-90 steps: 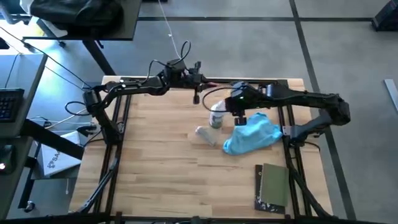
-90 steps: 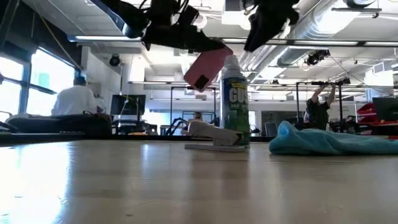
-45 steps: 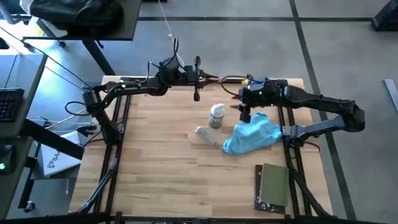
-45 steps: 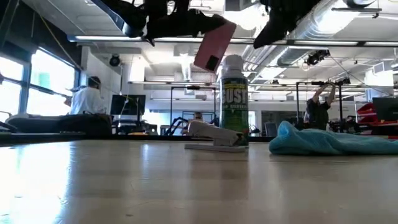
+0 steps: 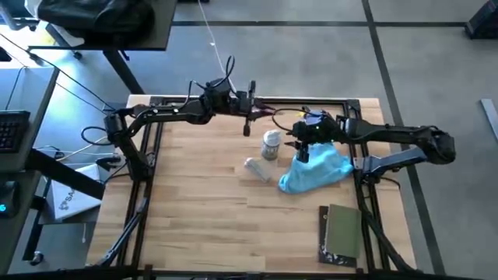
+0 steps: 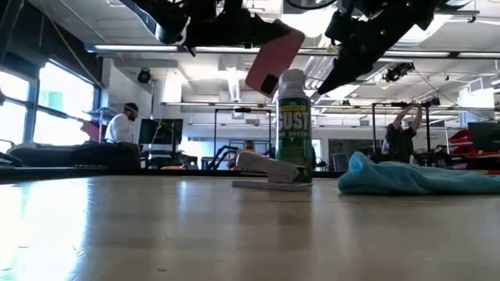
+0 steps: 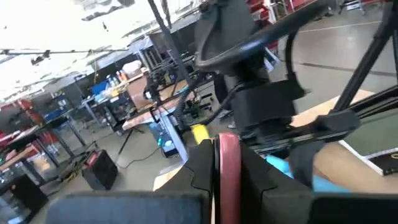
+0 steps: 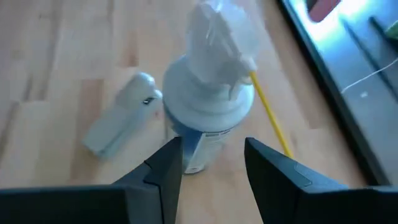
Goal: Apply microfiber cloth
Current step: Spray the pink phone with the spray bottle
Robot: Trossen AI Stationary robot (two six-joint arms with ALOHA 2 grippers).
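The light-blue microfiber cloth [image 5: 315, 171] lies crumpled on the table's right half, and shows in the low view too [image 6: 414, 178]. Just left of it a small white-capped bottle [image 5: 270, 145] stands upright. My right gripper [image 5: 302, 150] hovers open above the gap between the bottle and the cloth's far-left end, touching neither. Its wrist view looks down on the bottle [image 8: 208, 106]. My left gripper [image 5: 247, 123] hangs over the far middle of the table, shut on a pink flat slab [image 6: 273, 61]. My left gripper pinches the pink slab's two flat faces [image 7: 227, 171] between its two fingers. The slab hangs tilted below the fingers, its lower end [image 6: 264, 78] above and beside the bottle's cap, clear of the table.
A small pale grey oblong thing [image 5: 255, 167] lies on the table just in front of the bottle [image 8: 121, 121]. A flat dark olive-green book [image 5: 342, 233] lies at the near right. A yellow rod [image 8: 267, 115] sticks out from the bottle's cap. People are in the room behind.
My right gripper has drawn back from over the bottle toward the table's far right, then come down toward the cloth's far-left end. The bottle has turned a little where it stands. My left gripper has lifted the pink slab somewhat higher.
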